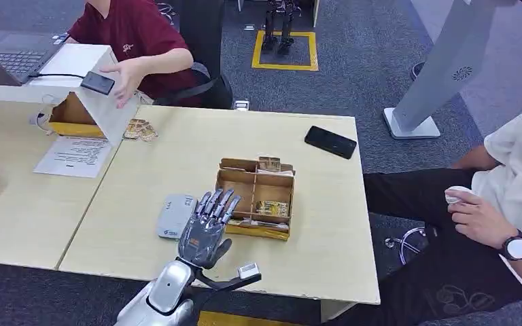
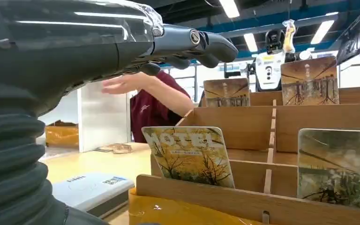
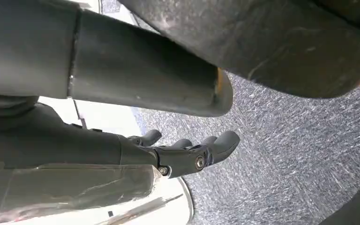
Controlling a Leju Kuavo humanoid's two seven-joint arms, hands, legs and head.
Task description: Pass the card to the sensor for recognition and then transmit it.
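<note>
A wooden compartment box point(image 1: 220, 185) stands at the middle of the table, with picture cards point(image 1: 272, 208) leaning in its near cells and two more cards point(image 1: 269, 163) at its back. A flat grey-white sensor point(image 1: 175, 216) lies just left of it. My left hand point(image 1: 207, 227) hovers between the sensor and the box with fingers stretched flat, holding nothing. In the left wrist view the fingers point(image 2: 201, 44) reach over the box's front wall point(image 2: 206, 199), above a yellow tree card point(image 2: 187, 154); the sensor point(image 2: 93, 190) is below. My right hand point(image 3: 187, 150) hangs empty over carpet.
A black phone point(image 1: 330, 141) lies at the table's far right. A person in red point(image 1: 136, 34) holds a dark device over a cardboard box point(image 1: 75, 115) at the back left, near a paper sheet point(image 1: 75, 156). Another person point(image 1: 503, 204) sits close on the right.
</note>
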